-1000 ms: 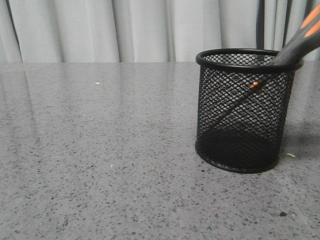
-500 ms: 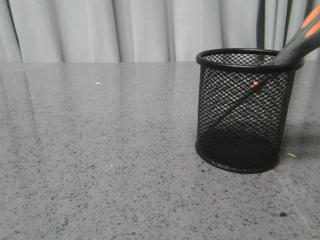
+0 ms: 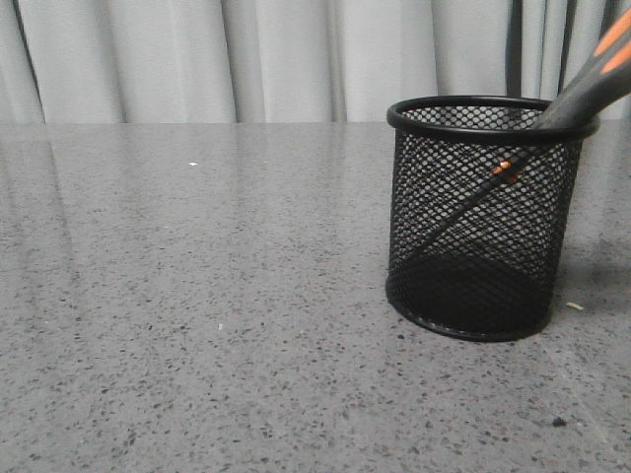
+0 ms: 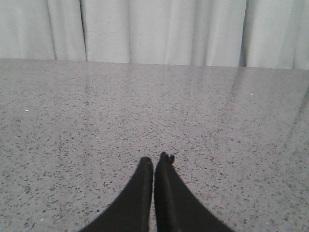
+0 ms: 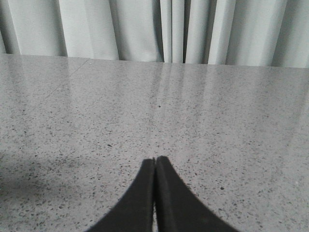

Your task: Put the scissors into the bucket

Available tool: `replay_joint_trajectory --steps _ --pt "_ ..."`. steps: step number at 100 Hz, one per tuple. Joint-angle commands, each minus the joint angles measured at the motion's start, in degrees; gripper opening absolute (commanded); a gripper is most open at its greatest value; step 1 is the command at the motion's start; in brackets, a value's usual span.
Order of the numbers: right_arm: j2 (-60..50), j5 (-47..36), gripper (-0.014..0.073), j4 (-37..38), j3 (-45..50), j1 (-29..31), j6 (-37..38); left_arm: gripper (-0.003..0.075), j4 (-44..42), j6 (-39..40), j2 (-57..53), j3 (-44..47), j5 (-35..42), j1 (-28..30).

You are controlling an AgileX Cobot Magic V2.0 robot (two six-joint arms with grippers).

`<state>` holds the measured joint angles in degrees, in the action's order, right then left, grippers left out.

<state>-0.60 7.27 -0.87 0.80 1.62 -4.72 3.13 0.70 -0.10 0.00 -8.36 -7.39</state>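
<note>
Nothing on the surface has moved since the earlier frames. On the surface (image 3: 197, 325), near its right edge, the scissors (image 3: 582, 84) lean blades-down inside the bucket (image 3: 483, 222). Left fingers (image 4: 153, 166) and right fingers (image 5: 155, 164) are pressed together, empty. Placement looks finished; nothing remains but staying clear.
</note>
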Motion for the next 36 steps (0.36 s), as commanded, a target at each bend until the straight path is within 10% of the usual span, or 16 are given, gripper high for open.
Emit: replay_joint_trajectory --steps 1,36 --pt "-1.2 -4.7 -0.0055 0.9 0.3 0.3 0.0 -0.002 0.6 0.5 -1.6 2.4 4.1 0.2" --pt "-1.2 -4.7 -0.0055 0.9 0.3 0.3 0.0 -0.002 0.6 0.5 -1.6 2.4 4.1 0.2"
